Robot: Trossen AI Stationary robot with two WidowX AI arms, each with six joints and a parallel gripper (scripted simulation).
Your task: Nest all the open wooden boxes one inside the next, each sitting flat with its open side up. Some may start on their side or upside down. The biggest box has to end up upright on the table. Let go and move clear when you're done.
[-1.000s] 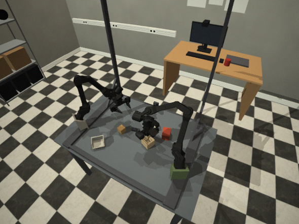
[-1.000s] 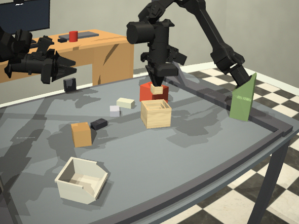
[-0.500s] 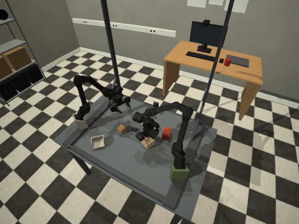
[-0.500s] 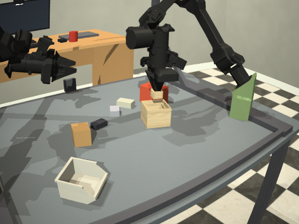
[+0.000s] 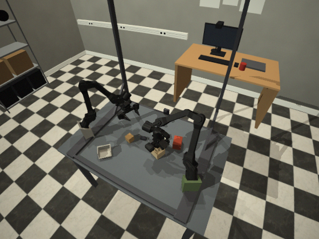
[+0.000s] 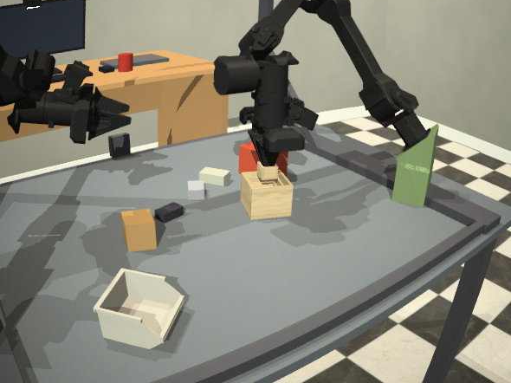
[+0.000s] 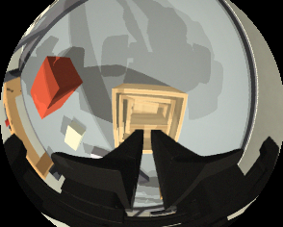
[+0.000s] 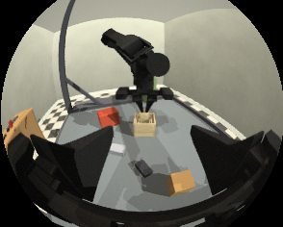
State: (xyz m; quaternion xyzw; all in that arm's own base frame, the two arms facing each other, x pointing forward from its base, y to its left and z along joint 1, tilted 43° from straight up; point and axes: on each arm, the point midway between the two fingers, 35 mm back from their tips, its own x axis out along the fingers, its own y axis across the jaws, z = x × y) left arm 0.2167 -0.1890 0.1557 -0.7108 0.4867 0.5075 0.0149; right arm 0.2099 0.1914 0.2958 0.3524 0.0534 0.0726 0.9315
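Observation:
A large light-wood box (image 5: 159,155) (image 6: 270,204) (image 8: 144,131) stands upright on the table, open side up. In the left wrist view, more wooden rims show nested inside it; their exact number is hard to tell. My left gripper (image 6: 268,165) (image 7: 146,130) points down over it, shut on a wall of a small wooden box (image 6: 268,172) (image 7: 149,118). The small box is at the mouth of the large one, its upper part above the rim in the exterior view; its lower part is hidden. My right gripper (image 5: 134,117) (image 6: 129,114) is open and empty, far from the boxes.
A red block (image 5: 177,142) (image 7: 54,84) stands close beside the boxes. A cream block (image 6: 214,176), a pale block (image 6: 196,190), a black block (image 6: 169,212) and an orange block (image 6: 139,230) lie towards the right arm. A cream bin (image 5: 104,151) (image 6: 121,331) stands near the table edge.

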